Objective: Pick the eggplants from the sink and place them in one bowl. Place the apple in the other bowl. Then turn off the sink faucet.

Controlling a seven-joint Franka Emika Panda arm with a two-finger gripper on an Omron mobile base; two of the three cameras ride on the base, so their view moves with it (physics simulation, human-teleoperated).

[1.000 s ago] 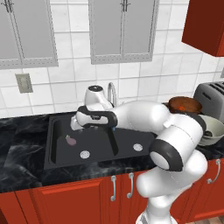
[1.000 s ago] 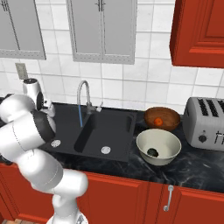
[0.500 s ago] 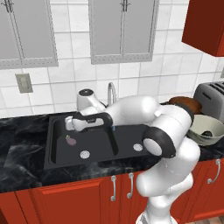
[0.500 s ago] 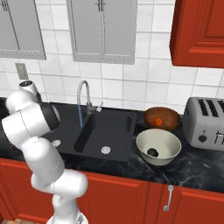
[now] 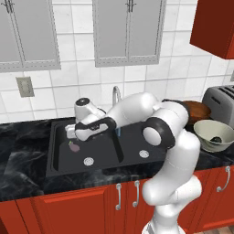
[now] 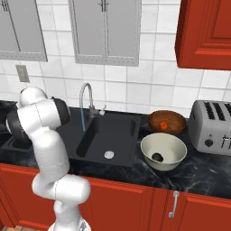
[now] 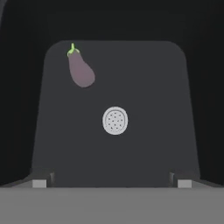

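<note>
Gripper (image 5: 70,132) hung over the left basin of the sink (image 5: 59,162), aimed down into it. In the hand view both fingertips (image 7: 40,183) sat at the bottom corners, far apart, nothing between them: spread and empty.

Key relation: the pale purple eggplant (image 7: 80,70) lay on the basin floor ahead of the gripper and off to the upper left in the hand view, not on the centreline between the fingers. The left drain (image 7: 115,120) sat nearer the centreline, between gripper and eggplant, clear of the eggplant. Its long axis ran roughly along the view's up-down direction, slightly tilted, green stem at the far end, fat end toward the gripper. In the left base view the eggplant (image 5: 73,146) was just below the hand. My read: the hand needed a sideways shift toward the eggplant before descending, fingers closing across the narrow width.

Surface: flat black basin floor, steep walls close by; the eggplant lay near the far-left corner, so little room on that side.

Rest of task: the dark avocado (image 6: 157,156) already lay in the pale grey-cream bowl (image 6: 149,140), the apple (image 6: 164,125) in the reddish-brown bowl (image 6: 154,118), both on the counter well to the right of the gripper. The faucet (image 6: 87,107) was running, a thin blue stream (image 6: 82,119) falling into the sink.
</note>
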